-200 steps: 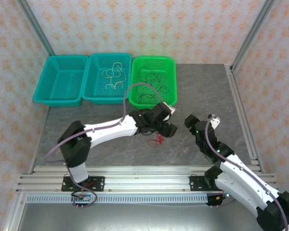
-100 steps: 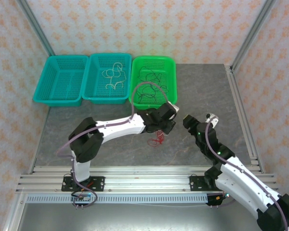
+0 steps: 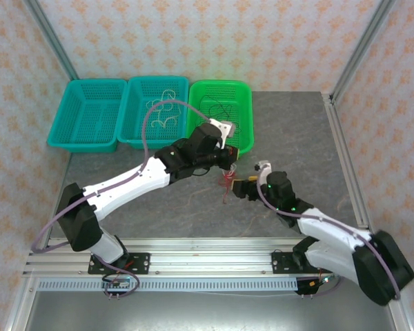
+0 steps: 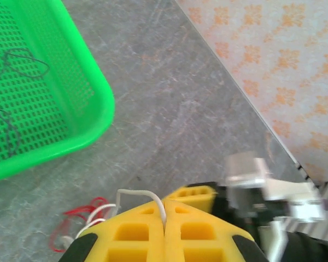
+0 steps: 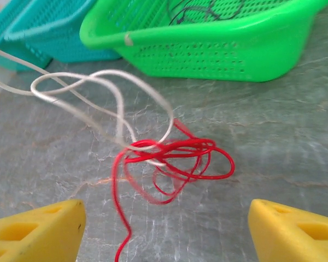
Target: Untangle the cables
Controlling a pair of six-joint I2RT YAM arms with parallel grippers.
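Pull-apart step here, I'd say. The left hand [image 4: 164,232] is pinched tight on a white cable [image 4: 138,192]; you can see the wire poking out of the seam between its fingers. That cable threads through the loops of a red cable [image 5: 177,158], and the knot looks lifted off the tabletop [image 5: 279,136], just in front of the green basket [image 5: 208,46]. From above, the clump sits between the two hands, right under the left one. The right hand [image 5: 165,222] is spread wide with nothing in it, one finger either side of the red loops and close in.

My guess at the next move: the right hand pushes in and closes on red only, then the two hands draw apart. The tricky bit is that white crosses straight through the middle of the red bundle, so going for the lower red strand looks safer than the centre.

Hard to make out:
- White is blurry in the right wrist view and runs off the left edge, so I can't tell how many times it wraps.
- The red tail is cut off at the bottom edge, so I can't say whether it touches down.
- From above the knot is a tiny red smudge.
- The left hand's own fingers hide most of the tangle.

Black cables [image 3: 217,117] sit in the green basket, and whitish ones [image 3: 162,110] in the teal basket [image 3: 159,80] beside it.
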